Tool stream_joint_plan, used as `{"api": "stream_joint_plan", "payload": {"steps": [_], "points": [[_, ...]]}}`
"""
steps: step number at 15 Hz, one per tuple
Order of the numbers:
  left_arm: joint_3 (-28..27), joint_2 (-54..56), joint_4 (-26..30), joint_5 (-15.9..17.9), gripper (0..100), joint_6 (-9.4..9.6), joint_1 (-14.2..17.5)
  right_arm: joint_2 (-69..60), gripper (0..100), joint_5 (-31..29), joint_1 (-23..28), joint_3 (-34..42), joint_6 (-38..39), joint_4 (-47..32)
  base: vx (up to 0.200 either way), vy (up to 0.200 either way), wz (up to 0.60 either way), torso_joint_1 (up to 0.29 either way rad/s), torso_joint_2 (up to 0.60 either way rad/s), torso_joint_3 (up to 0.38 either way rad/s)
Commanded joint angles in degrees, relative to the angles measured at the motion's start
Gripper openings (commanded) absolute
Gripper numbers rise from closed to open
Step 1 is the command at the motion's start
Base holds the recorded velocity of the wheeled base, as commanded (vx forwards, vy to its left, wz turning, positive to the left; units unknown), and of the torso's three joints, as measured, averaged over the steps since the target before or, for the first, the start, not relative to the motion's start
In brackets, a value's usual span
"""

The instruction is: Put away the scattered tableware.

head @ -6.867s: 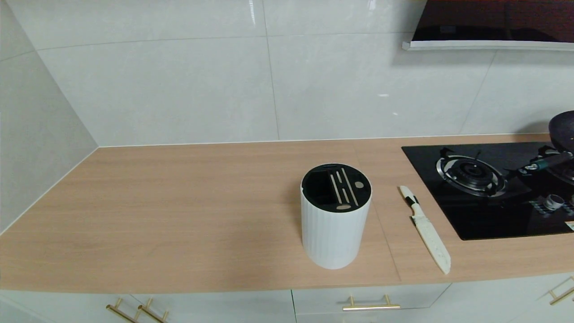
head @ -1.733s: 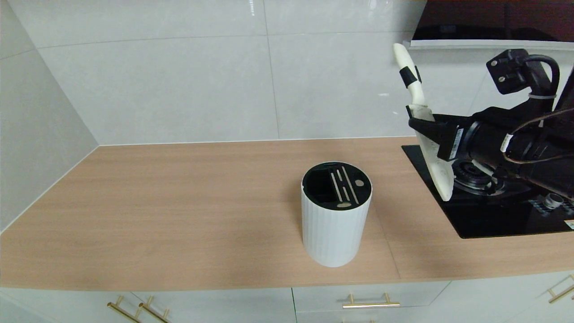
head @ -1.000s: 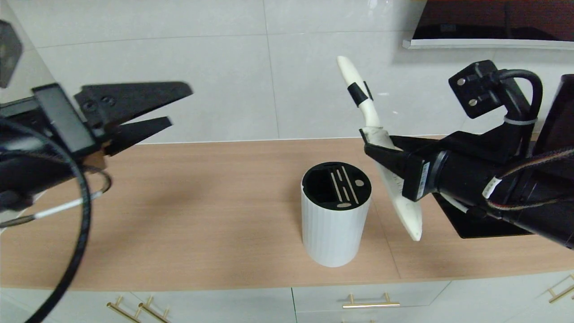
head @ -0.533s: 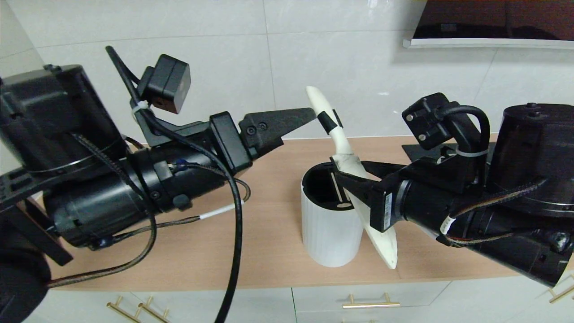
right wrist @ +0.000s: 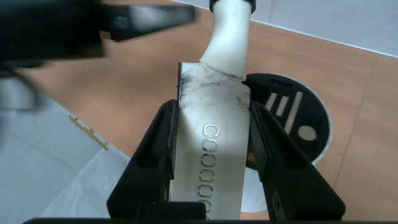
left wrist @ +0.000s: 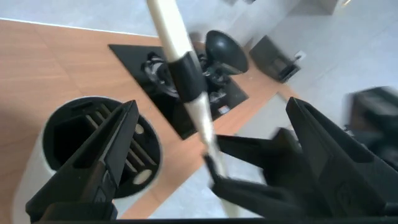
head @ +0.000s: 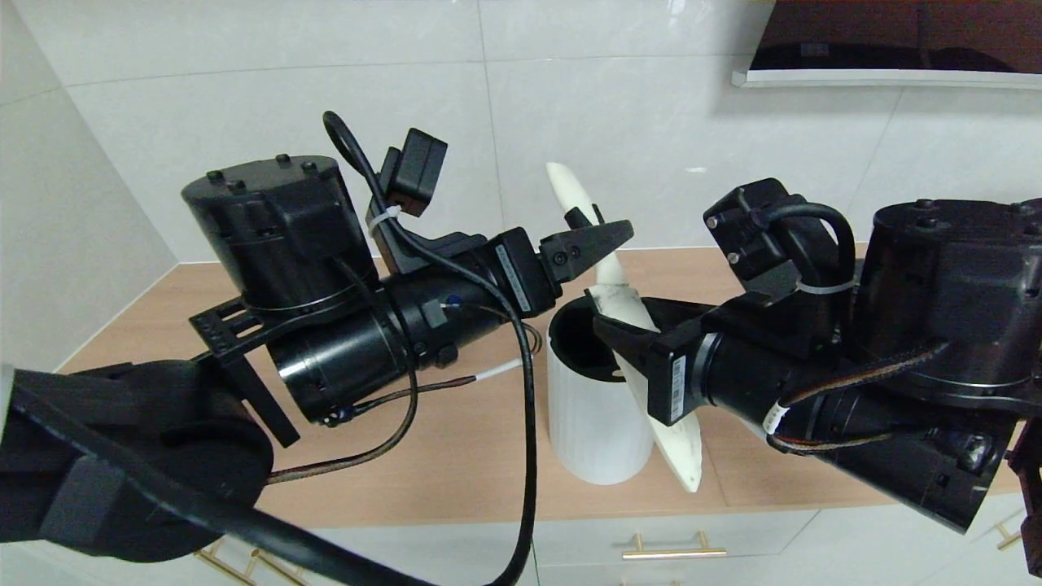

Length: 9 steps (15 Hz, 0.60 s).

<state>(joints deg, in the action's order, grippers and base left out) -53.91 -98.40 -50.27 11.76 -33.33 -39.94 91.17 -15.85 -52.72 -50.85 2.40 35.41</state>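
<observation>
No legible wording, ring marks printed on knife blade (right wrist: 214, 155), barcode label (head: 674, 389) unreadable

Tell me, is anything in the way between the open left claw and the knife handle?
Nothing visible does. The left gripper is open, with the handle of the knife between its fingers and free on both sides. The right gripper clamps the blade lower down, clear of that spot.

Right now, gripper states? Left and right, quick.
Left gripper: open, one finger on each side of the knife handle, not closed on it.
Right gripper: shut on the knife blade.
</observation>
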Motion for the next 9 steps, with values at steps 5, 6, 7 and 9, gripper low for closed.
{"api": "stream_joint_plan", "payload": {"steps": [5, 6, 7, 9], "points": [[-0.7, -2.5, -2.1, 0.0, 100, 0.02, 0.7, 1.4, 0, 0.0, -1.4, 1.1, 0.0, 0.0, 0.000, 0.000, 0.00, 0.000, 0.00, 0.000], [-0.7, -2.6, -2.5, 0.1, 100, 0.02, 1.3, 1.4, 0, 0.0, -1.5, 1.3, 0.0, 0.0, 0.000, 0.000, 0.00, 0.000, 0.00, 0.000], [-0.7, -2.6, -2.6, 0.0, 100, 0.02, 1.4, 1.3, 0, 0.0, -1.6, 1.3, 0.0, 0.0, 0.000, 0.000, 0.00, 0.000, 0.00, 0.000], [-0.6, -2.4, -2.7, 0.0, 100, 0.02, 1.4, 1.1, 0, 0.0, -1.7, 1.4, 0.0, 0.0, 0.000, 0.000, 0.00, 0.000, 0.00, 0.000]]}}
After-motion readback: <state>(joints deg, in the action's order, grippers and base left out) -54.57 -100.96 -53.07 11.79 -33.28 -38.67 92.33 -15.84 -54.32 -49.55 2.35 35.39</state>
